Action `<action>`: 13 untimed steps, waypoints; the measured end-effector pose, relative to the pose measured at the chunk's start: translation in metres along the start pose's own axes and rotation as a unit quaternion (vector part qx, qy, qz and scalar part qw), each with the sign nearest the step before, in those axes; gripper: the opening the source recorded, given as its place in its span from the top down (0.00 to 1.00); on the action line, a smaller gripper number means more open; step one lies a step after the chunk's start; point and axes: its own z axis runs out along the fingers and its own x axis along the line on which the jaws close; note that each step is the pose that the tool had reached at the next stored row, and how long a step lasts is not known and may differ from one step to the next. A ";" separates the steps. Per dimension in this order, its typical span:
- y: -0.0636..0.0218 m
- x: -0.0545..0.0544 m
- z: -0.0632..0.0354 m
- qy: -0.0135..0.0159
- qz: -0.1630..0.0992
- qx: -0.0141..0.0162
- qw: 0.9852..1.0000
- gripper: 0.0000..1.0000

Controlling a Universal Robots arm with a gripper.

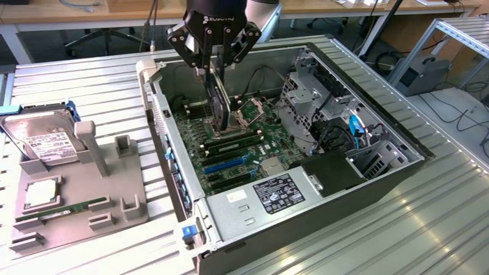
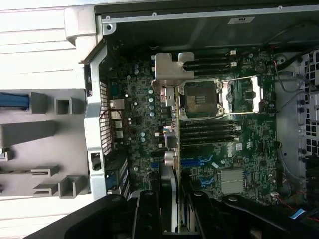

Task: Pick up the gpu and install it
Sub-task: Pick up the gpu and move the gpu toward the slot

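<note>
Pincer (image 1: 215,65) clenched on the gpu (image 1: 219,106), held edge-on just above the motherboard (image 1: 246,153) inside the open case (image 1: 306,226); power-supply label (image 1: 279,193) text too small to read.

The grey robot arm (image 1: 264,10) is cut off by the exterior view's top edge. The lower edge of the gpu (image 1: 220,109), a thin dark card with a silver bracket, merges with the green motherboard (image 1: 252,143); slot contact cannot be determined. In the wrist view the black gripper (image 2: 172,204) runs off the picture edge and covers the held end of the gpu. Print on the dark rectangular power-supply label (image 1: 278,193) is too small to read.
</note>
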 end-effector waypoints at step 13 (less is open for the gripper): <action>0.0005 -0.007 0.0045 0.000 0.000 0.000 1.000 0.73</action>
